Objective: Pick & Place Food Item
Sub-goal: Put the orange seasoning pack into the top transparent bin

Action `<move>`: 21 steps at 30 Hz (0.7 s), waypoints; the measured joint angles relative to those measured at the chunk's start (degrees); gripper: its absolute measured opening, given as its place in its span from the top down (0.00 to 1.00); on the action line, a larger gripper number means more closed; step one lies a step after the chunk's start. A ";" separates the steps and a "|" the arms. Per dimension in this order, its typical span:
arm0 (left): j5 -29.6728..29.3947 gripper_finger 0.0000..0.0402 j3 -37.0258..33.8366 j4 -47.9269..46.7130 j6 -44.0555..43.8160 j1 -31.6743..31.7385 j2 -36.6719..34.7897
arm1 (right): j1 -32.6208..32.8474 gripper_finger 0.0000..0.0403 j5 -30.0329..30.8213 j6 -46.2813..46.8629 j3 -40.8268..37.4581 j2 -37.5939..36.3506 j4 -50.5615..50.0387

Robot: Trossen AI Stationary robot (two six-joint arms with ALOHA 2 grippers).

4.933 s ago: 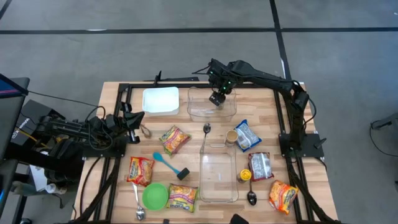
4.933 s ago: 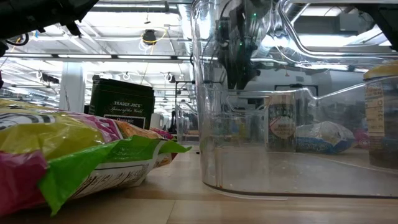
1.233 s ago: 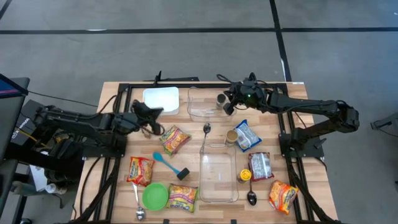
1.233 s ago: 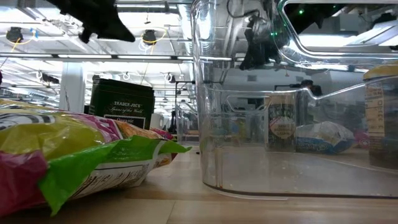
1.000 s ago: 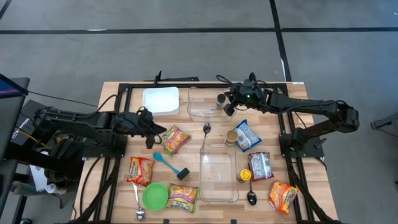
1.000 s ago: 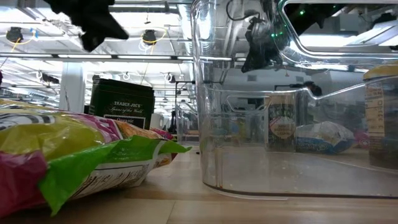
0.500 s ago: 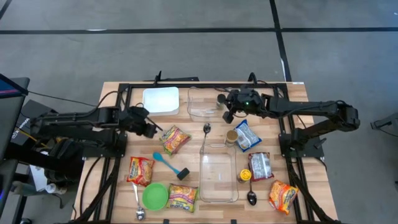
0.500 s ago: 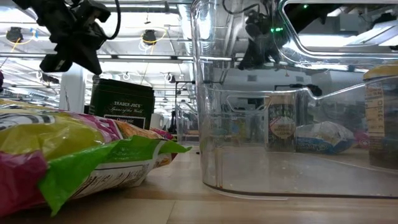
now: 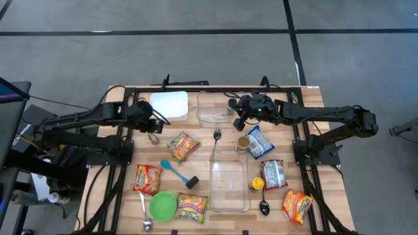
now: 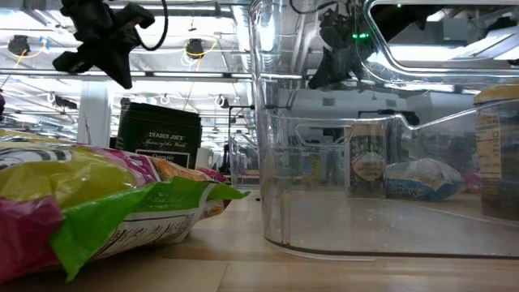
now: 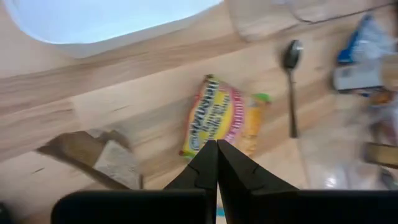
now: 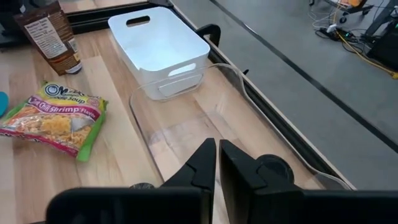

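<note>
Several food items lie on the wooden table: a yellow-pink ramen packet [image 9: 183, 145] [image 11: 221, 121] lies flat left of centre. Two more [image 9: 147, 177] [image 9: 191, 207] rest at the near left. Blue-white packets [image 9: 260, 141] and a jar [image 9: 243, 143] are at the right. My left gripper [image 9: 155, 125] [image 11: 216, 149] hovers shut above the table between a small brown bag [image 9: 153, 137] and that ramen packet, holding nothing. My right gripper [image 9: 237, 121] [image 12: 217, 155] hangs shut over the far clear container [image 9: 221, 108], also with nothing in it.
A white bin [image 9: 168, 104] stands at the far left. A second clear container [image 9: 229, 185] stands near centre. A green bowl [image 9: 162, 205], a blue spatula [image 9: 171, 168], spoons [image 9: 217, 136] [image 9: 264, 207] and a ramen packet [image 9: 297, 204] lie around them.
My left gripper has come down, staying shut above the table. My right gripper has drifted slightly toward the near edge over the clear container, still shut.
</note>
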 joint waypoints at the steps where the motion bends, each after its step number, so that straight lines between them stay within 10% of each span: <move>1: -0.26 1.00 0.91 -0.77 0.33 0.14 1.38 | -0.05 0.96 0.04 0.00 0.00 0.00 0.49; 21: -5.05 1.00 5.57 -15.74 -9.16 0.26 11.46 | -0.05 0.96 0.19 -5.00 0.02 0.02 5.62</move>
